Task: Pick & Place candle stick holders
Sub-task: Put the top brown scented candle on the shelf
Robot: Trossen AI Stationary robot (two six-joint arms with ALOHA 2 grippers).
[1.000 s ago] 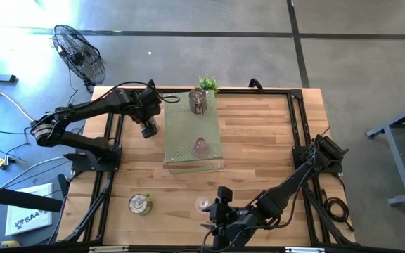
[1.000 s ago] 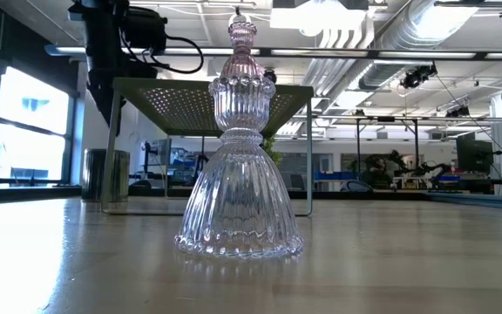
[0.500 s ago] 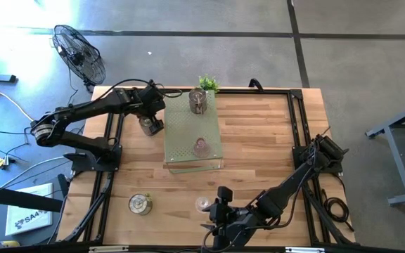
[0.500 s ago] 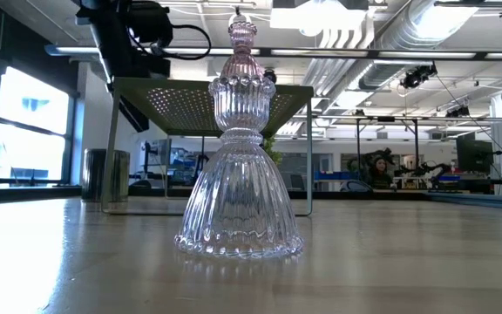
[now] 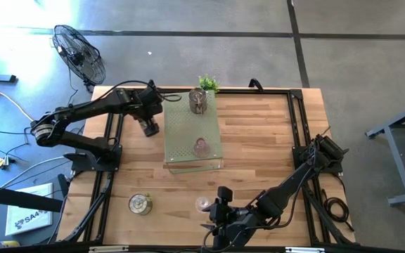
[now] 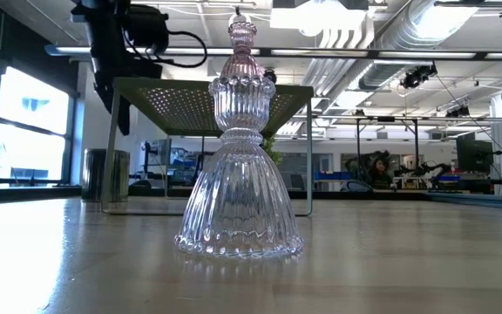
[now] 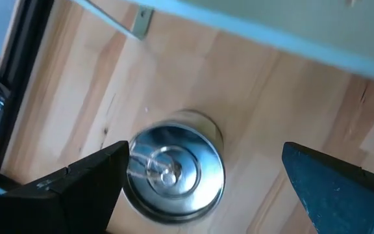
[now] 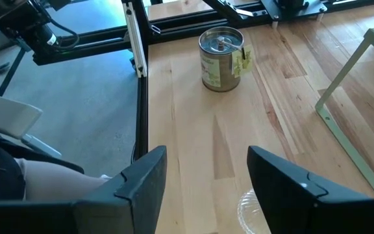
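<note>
Left wrist view shows my left gripper (image 7: 203, 179) spread wide over a metal holder (image 7: 174, 170) just beside the board (image 5: 193, 132); I should centre, then descend straight.

A green plant (image 5: 207, 83) sits behind the perforated board (image 5: 193, 135); a fan (image 5: 79, 53) stands off-table.

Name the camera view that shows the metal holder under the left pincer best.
The left wrist view: the metal holder shows clearly in it, seen from above between the open fingers of the left pincer. In the high view the arm covers it. The low view shows it at the left, the right wrist view does not; the right wrist sees another metal holder.
</note>
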